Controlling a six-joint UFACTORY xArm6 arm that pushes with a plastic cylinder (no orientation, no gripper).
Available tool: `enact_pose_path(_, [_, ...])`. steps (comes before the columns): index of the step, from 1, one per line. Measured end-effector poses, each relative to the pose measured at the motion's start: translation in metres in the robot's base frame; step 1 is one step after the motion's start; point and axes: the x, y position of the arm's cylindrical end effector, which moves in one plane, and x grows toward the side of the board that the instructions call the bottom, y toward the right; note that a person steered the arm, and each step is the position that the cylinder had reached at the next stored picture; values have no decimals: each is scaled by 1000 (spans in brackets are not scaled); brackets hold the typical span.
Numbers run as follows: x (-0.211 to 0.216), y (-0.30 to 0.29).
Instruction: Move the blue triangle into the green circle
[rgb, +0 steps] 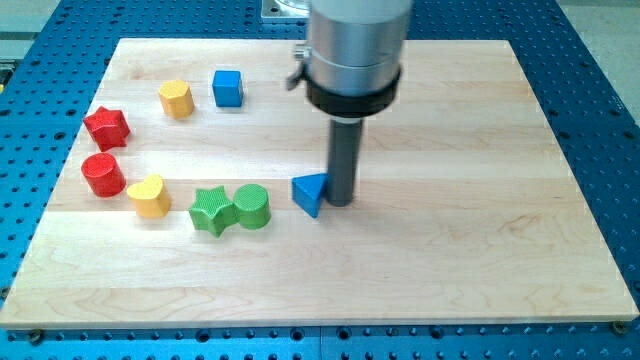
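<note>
My tip (341, 203) is seen resting on the wooden board (480, 250), pressed against the right side of the blue triangle (310, 193); whether a small gap remains cannot be told. No jaws are carried by this arm, only a straight dark rod, so nothing is open, closed or gripped. The rod's upper part is covered by a silver cylinder with a black ring (352, 92), and that cylinder is cut off by the view's top.

The green circle (252, 206) is placed to the view's left of my tip, just beyond the blue triangle, with a narrow strip of board between triangle and circle. The green star (211, 211) is touching the green circle on its far side from the tip. Farther to the view's left a yellow heart (149, 196), a red cylinder (102, 174) and a red star (107, 127) are found. Toward the view's top left of the tip a yellow block (176, 98), its shape hard to make out, and a blue cube (228, 88) are set well apart from the tip. The board is surrounded by a blue perforated table (600, 90).
</note>
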Motion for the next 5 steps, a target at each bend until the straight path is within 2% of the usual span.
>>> enact_pose_path(1, [15,-30])
enact_pose_path(3, [107,12])
enact_pose_path(4, [131,45])
enact_pose_path(5, [132,48])
